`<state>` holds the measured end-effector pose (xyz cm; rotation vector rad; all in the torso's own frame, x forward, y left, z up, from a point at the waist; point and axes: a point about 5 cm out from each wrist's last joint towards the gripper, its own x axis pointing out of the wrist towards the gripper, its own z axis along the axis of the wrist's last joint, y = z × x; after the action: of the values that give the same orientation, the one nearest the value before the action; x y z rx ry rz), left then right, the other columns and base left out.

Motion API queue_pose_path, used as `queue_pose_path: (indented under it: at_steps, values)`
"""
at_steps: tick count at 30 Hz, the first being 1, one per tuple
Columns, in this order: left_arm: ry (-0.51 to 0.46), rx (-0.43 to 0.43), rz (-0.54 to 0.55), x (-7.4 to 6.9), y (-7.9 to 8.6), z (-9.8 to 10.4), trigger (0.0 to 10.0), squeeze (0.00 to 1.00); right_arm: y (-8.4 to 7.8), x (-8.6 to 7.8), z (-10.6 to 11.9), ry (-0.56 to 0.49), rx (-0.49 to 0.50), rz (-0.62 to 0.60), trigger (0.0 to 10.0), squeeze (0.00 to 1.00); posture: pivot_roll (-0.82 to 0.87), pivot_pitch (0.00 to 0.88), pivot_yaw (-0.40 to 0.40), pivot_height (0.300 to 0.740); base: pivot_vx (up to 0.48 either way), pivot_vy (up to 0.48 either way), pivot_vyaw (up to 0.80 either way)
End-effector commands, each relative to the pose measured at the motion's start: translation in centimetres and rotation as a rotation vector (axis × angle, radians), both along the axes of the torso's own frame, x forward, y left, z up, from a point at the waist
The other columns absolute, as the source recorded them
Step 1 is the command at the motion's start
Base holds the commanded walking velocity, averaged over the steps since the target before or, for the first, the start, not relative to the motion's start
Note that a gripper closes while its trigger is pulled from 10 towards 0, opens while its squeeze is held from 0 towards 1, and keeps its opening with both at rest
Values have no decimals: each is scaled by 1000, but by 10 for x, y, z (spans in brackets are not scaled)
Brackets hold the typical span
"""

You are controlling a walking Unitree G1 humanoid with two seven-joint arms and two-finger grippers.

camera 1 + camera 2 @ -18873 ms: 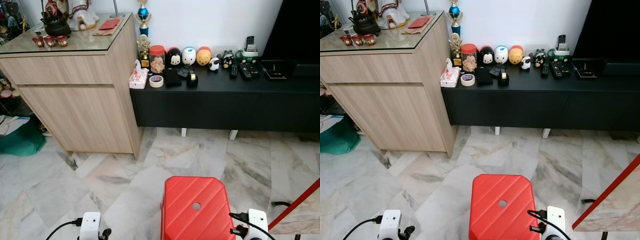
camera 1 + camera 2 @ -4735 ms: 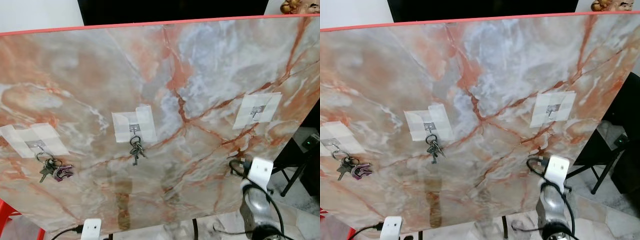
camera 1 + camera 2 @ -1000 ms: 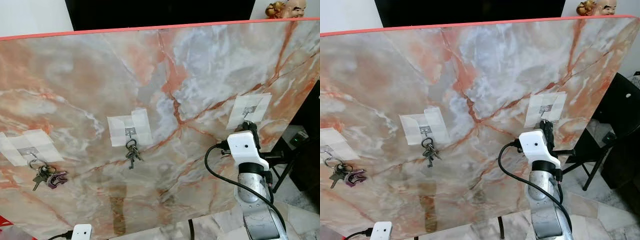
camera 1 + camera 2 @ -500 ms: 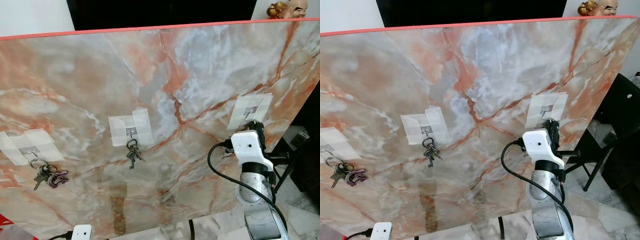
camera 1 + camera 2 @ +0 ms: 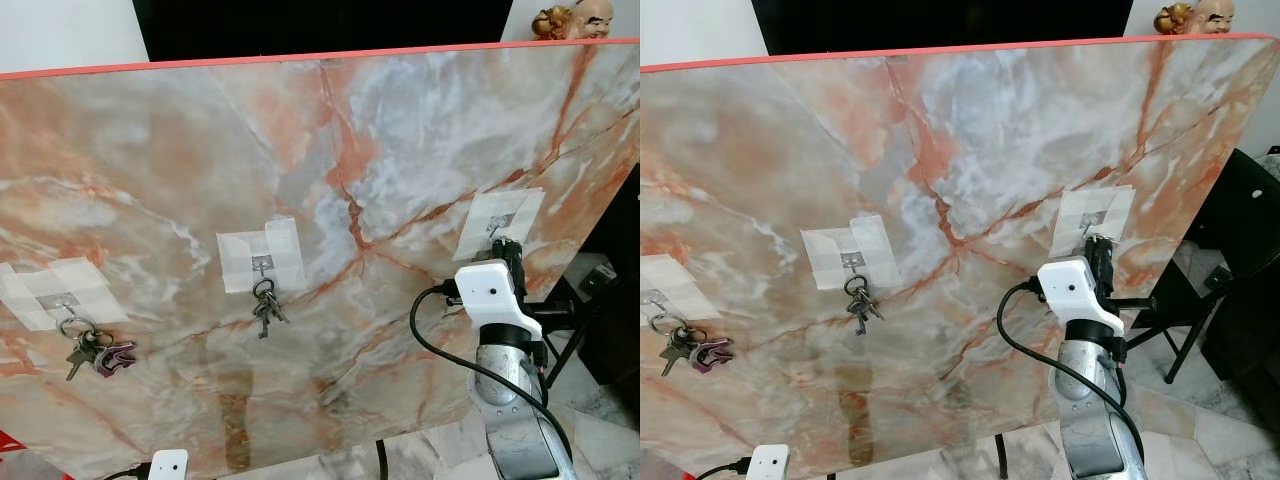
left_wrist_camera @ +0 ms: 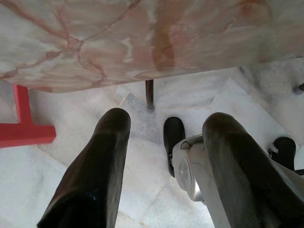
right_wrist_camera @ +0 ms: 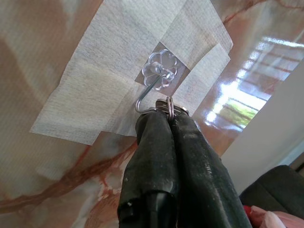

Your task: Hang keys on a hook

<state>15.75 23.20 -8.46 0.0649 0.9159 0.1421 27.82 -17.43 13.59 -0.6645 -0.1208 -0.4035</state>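
Left eye view: the right gripper (image 5: 509, 246) stands a touch higher than half a second ago, back up against the taped hook (image 5: 497, 226) on the right of the marble board (image 5: 330, 150), where four or five seconds ago that arm was low by the board's bottom edge. The two other hooks already carry key bunches, one in the middle (image 5: 265, 306) and one at the left (image 5: 88, 345), unchanged. Right eye view: the same scene, the black fingers touching the tape patch just under the hook. Left wrist view: the left gripper (image 6: 161, 156) hangs idle below the board, jaws apart over the marble floor (image 6: 95, 156). Right wrist view: the jaws are clamped together on the key ring (image 7: 164, 105), whose metal edge sits right at the bend of the wire hook. I judge the ring is at the hook but not yet clearly over its tip, so hanging is in its last stage and release would be premature.
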Motion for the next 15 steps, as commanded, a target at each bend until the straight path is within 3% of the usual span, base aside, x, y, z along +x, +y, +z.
queue_pose_path:
  at_steps: [1, 15]
  values:
    - [20, 11, -7, -2, 0, -1, 10000, 0, 1, -1, 1, 2, -8, 5, 10000, 0, -9, 0, -39, 740, 0, 0, 0]
    - [23, 12, -7, -6, 2, -2, 10000, 0, -1, -1, -3, 39, -27, 1, 10000, 0, -8, 0, -40, 740, 0, 0, 0]
